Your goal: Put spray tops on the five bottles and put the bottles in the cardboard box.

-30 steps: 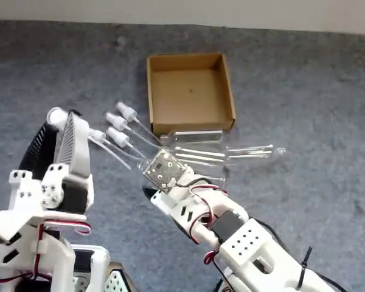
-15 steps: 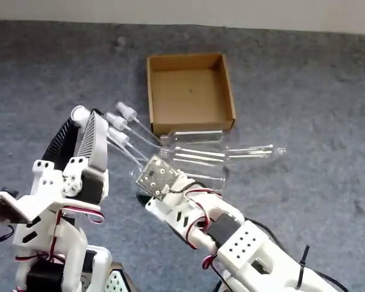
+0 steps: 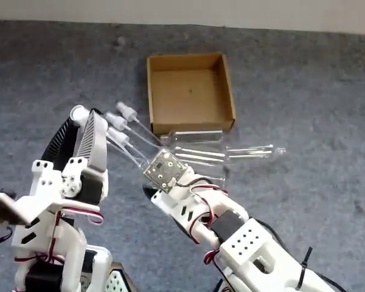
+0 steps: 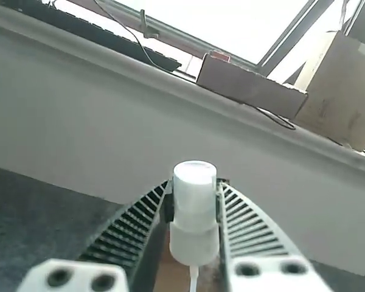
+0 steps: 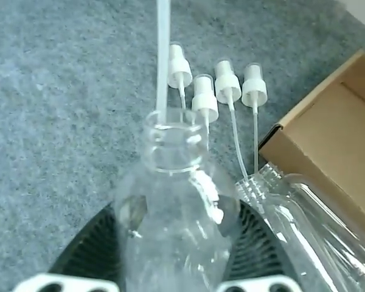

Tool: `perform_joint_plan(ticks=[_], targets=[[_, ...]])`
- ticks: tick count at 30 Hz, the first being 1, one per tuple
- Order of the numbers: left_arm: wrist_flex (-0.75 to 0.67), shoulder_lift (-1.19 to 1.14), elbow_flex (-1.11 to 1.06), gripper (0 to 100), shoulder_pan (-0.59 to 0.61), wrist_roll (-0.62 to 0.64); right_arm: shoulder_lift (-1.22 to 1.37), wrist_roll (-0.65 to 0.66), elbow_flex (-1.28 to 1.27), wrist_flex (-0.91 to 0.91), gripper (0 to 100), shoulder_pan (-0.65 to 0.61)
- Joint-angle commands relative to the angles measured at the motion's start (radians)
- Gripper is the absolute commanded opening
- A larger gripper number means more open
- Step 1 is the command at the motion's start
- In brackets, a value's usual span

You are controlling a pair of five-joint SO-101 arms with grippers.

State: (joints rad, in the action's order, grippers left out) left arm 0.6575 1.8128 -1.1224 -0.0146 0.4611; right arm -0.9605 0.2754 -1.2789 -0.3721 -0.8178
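**A:** What is your left hand [image 4: 194, 182] doing?

**B:** It pinches one spray top [image 4: 193, 204] tight between its fingers. The top's thin tube [image 5: 162, 61] hangs down from it.

**A:** And your right hand [image 5: 176, 210]?

**B:** It is clenched on a clear bottle [image 5: 170, 182], with the open mouth pointing up toward the spray top.

**A:** So where does the tube go?

**B:** Its tip sits right at the mouth, close to the rim's edge. You cannot tell if it is inside yet. The tube and the bottle's neck run almost in one line. I think you need to slide the top along that line, and a small lean could make the tube slip off the rim.

**A:** What else is close by?

**B:** Four loose spray tops [image 5: 227, 82] lie on the table [image 3: 304, 91] just past the bottle. Other bottles [image 3: 194, 137] lie beside the cardboard box [image 3: 151, 91], which has nothing in it.

**A:** What is different from before?

**B:** A second ago your left hand was farther out to the side, and then it came in closer to the loose tops. For the last half second it has stayed put. In that half second your right hand has moved the bottle a little toward the box.
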Motion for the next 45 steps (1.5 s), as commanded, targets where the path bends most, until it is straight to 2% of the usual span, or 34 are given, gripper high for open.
perform_joint_plan(ticks=[1,14,21,26,32,34,38,45], targets=[[-0.023,0.012,0.073,1,-0.016,0.003,-0.015,-0.009,0.015,0.024,0.5,0.015],[-0.023,0.01,0.071,1,-0.021,0.006,-0.018,-0.014,0.013,0.024,0.5,-0.002],[-0.028,0.008,-0.036,1,-0.033,0.008,-0.024,-0.015,0.013,0.024,0.5,-0.002],[-0.023,0.005,-0.053,1,-0.151,0.002,-0.024,-0.071,0.015,0.024,0.5,-0.001],[-0.023,0.005,-0.119,1,-0.22,0.0,-0.025,-0.1,0.022,0.024,0.5,0.041],[-0.023,0.005,-0.124,1,-0.246,-0.041,-0.028,-0.103,0.024,0.025,0.5,0.073],[-0.023,0.002,-0.139,1,-0.315,-0.104,-0.108,-0.198,0.053,0.07,0.5,0.102],[-0.025,-0.11,-0.124,1,-0.377,-0.173,-0.265,-0.198,0.045,0.067,0.5,0.068]])
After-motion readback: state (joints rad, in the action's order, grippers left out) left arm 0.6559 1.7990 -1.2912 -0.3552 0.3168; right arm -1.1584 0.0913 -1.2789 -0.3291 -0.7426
